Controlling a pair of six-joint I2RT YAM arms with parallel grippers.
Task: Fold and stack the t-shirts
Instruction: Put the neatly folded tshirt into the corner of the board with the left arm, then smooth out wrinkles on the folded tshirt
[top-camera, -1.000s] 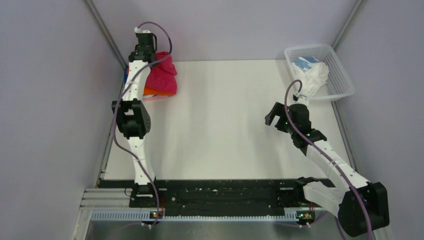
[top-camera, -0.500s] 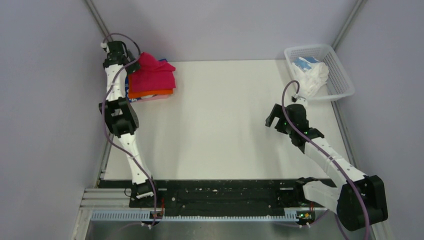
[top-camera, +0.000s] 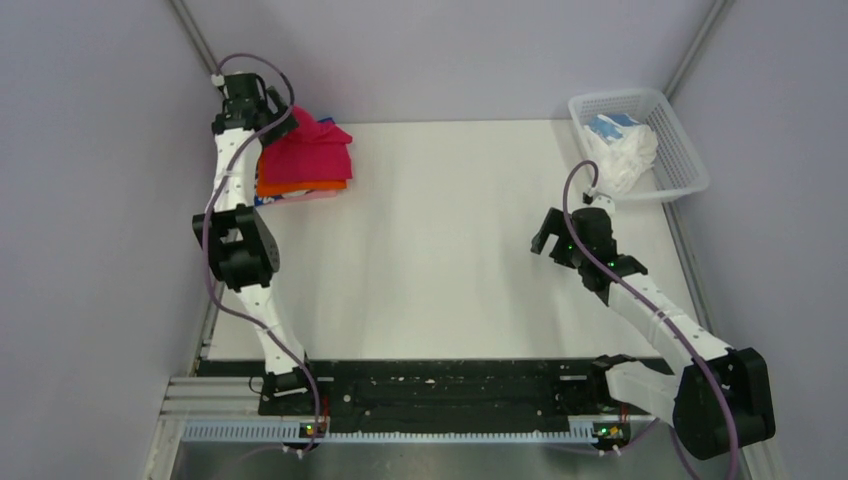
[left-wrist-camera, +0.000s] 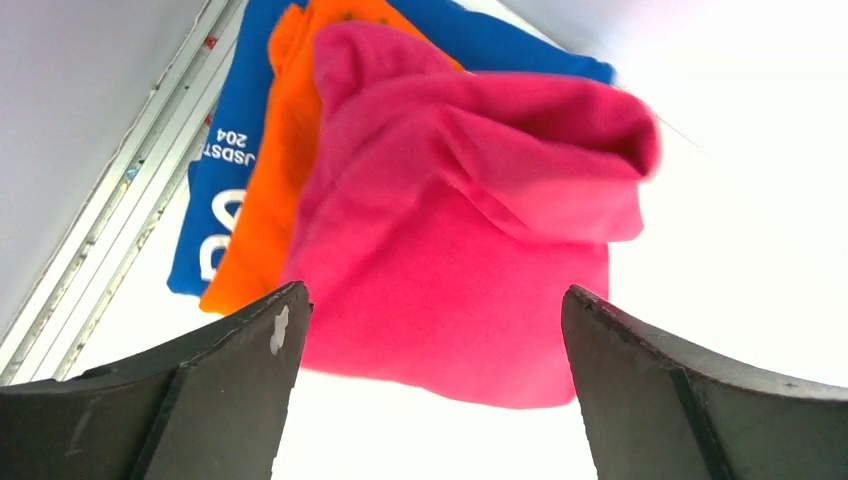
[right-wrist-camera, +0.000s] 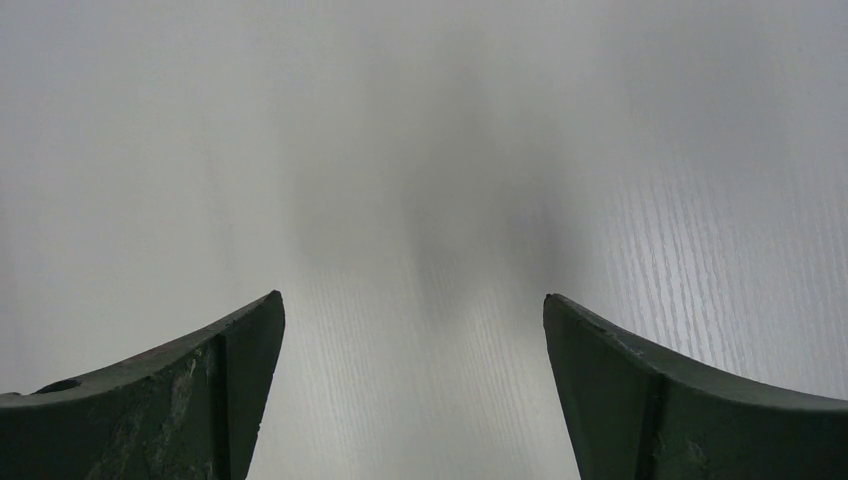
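Left claw: the left gripper (left-wrist-camera: 432, 303) has its jaws spread wide and holds nothing.
Left claw position: at the far-left corner of the table (top-camera: 450, 260), raised over the shirt pile and looking down on it.
Crimson-pink t-shirt: (left-wrist-camera: 470, 230) lies on top of the pile, loosely folded, with a rumpled fold bulging along its far edge. In the wrist view it lies in the gap between the two fingers but beyond the tips, and I see no contact.
Orange t-shirt: (left-wrist-camera: 262, 200) lies directly under the crimson-pink one, with a strip showing along the wall side.
Blue t-shirt: (left-wrist-camera: 222, 170) lies under the orange, has white lettering, and sticks out furthest toward the wall rail.
Pale pink t-shirt: (top-camera: 312, 195) shows only as a thin edge at the bottom of the pile in the top view.
Right claw: the right gripper (right-wrist-camera: 413, 300) is spread wide and empty, over bare table on the right side, well apart from the pile.
White/light-blue t-shirt: (top-camera: 622, 150) sits bunched in the white mesh basket (top-camera: 685, 172) at the far-right corner, beyond the right claw and not touching it.
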